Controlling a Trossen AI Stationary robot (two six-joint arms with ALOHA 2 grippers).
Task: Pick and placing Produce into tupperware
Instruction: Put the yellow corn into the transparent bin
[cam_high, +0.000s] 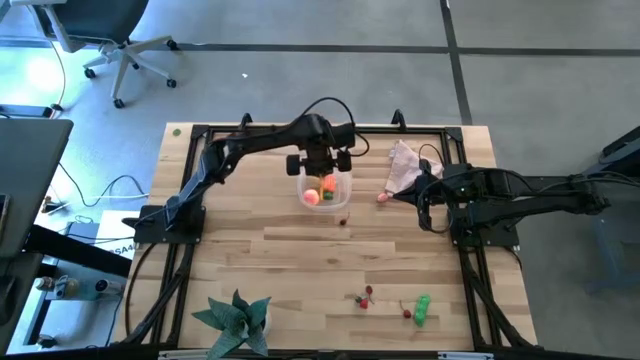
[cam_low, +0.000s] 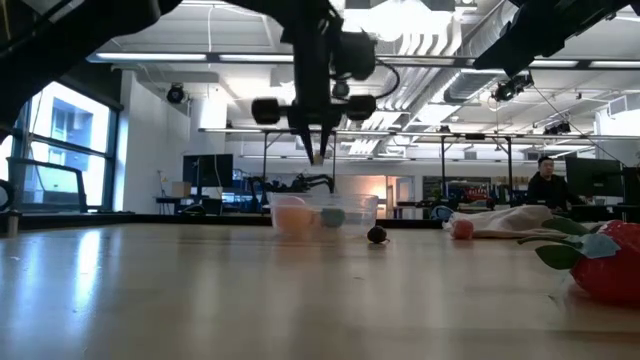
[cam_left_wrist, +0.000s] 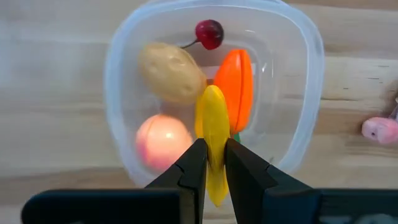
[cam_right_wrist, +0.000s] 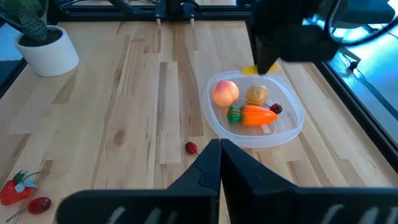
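Left gripper (cam_left_wrist: 214, 163) pinches a yellow stick (cam_left_wrist: 213, 134) over the tupperware (cam_left_wrist: 311, 93) rim – right gripper (cam_right_wrist: 219, 155) closed, empty, well apart

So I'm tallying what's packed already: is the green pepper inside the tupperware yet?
No: the green pepper lies on the table's near edge, far from the tupperware, which holds only a carrot, potato, peach-coloured fruit and cherry.

distant person (cam_low: 547, 180), perhaps seated, blurred

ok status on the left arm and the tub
Left gripper shut on yellow stick above tupperware. Right gripper shut, waiting by the cloth. Nothing in the way.
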